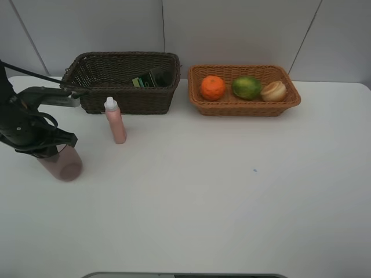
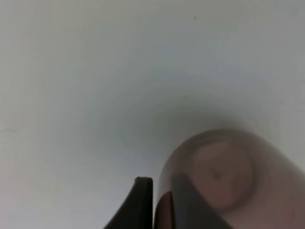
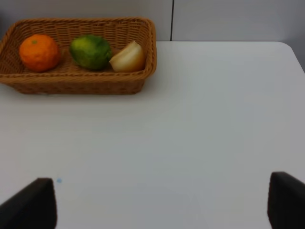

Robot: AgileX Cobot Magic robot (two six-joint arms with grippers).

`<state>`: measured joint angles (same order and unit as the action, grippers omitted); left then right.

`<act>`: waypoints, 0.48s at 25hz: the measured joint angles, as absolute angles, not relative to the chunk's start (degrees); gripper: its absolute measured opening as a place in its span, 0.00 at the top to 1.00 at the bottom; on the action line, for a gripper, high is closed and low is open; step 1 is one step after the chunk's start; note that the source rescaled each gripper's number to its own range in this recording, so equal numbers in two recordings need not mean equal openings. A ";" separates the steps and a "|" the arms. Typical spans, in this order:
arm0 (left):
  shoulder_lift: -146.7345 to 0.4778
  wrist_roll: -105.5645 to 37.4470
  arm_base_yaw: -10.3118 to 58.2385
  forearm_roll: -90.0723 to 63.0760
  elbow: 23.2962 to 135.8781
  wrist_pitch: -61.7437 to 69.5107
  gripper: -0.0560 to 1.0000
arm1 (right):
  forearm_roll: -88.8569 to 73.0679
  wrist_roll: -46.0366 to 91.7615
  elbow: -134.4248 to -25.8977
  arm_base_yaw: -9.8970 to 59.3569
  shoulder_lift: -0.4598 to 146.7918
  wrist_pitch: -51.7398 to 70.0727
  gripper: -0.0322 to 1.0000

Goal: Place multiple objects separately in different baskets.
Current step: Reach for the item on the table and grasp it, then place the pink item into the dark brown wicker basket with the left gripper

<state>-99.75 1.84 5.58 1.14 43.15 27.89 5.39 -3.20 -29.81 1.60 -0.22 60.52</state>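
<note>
Left gripper [image 2: 160,186] clamped on the translucent pink cup [image 2: 228,176], pinching its wall.
Lift straight up, clearing the dark brown basket [image 1: 124,99]; right gripper [image 3: 162,190] gapes empty.

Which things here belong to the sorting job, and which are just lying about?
Job: orange, green fruit, pale fruit, dark pump bottle, pink bottle, pink cup, dark basket, tan basket.
Lying about: small speck on the table.

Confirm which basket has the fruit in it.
The shallow tan basket on the right, with the orange in it; the deeper dark brown basket holds a green bottle.
</note>
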 joint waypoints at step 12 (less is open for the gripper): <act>-99.75 2.01 5.58 1.14 43.15 27.89 0.94 | 5.39 -3.20 -29.81 1.60 -0.22 60.52 0.13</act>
